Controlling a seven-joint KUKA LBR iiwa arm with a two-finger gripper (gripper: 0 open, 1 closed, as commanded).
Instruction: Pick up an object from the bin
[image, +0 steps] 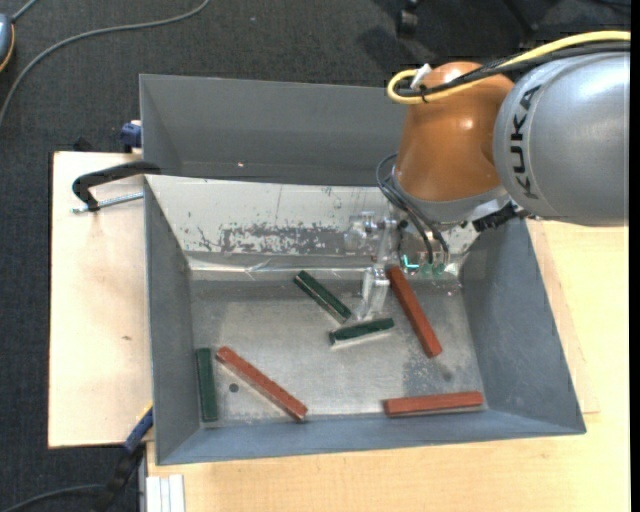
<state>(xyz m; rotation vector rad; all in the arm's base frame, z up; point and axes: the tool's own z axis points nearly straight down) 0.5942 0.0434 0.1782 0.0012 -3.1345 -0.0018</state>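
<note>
We have the pincer (378, 288) low near the back right of the bin (168, 300), just beside the upper end of a slanted red stick (417, 318), with a short green stick (361, 331) just in front of it. We cannot tell whether it is released or clenched. We judge the grasp not yet made: the next move calls for straddling one stick across its narrow width, then clenching and lifting.

Arm (580, 130) reaches in from right, orange-covered wrist (450, 130) pointing down
</note>
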